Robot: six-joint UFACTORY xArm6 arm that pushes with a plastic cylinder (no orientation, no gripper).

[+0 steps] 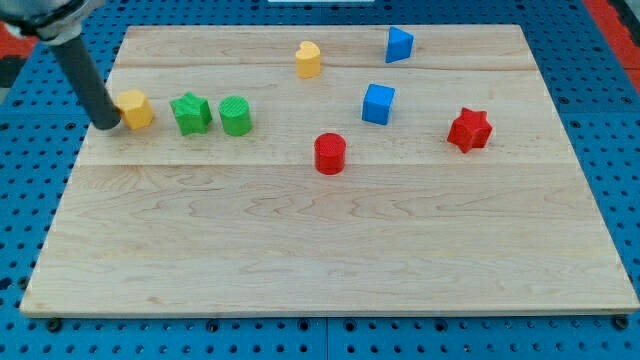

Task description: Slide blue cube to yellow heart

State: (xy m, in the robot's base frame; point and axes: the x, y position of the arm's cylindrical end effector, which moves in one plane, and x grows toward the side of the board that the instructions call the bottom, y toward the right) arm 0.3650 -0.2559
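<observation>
Wooden board (330, 250) of pale planks lay on a blue pegboard surface (620, 120), filling most of the view. My tip (108, 126), the lower end of a straight dark rod with no jaws and holding nothing, rested at the board's left edge, touching or nearly touching the left side of a yellow block (135, 108) whose shape was hard to make out. Just to the right of that block stood a green star (190, 113) and then a green cylinder (235, 116), the three forming a short row. The blue cube (378, 104) sat well apart from my tip, far over toward the view's right and at about the same height. The yellow heart (308, 59) lay up and to the left of the cube, near the view's top. A second blue block (399, 44), wedge-like, sat near the top right of the heart. A red cylinder (330, 154) lay below and left of the cube, and a red star (470, 130) lay to its right.
</observation>
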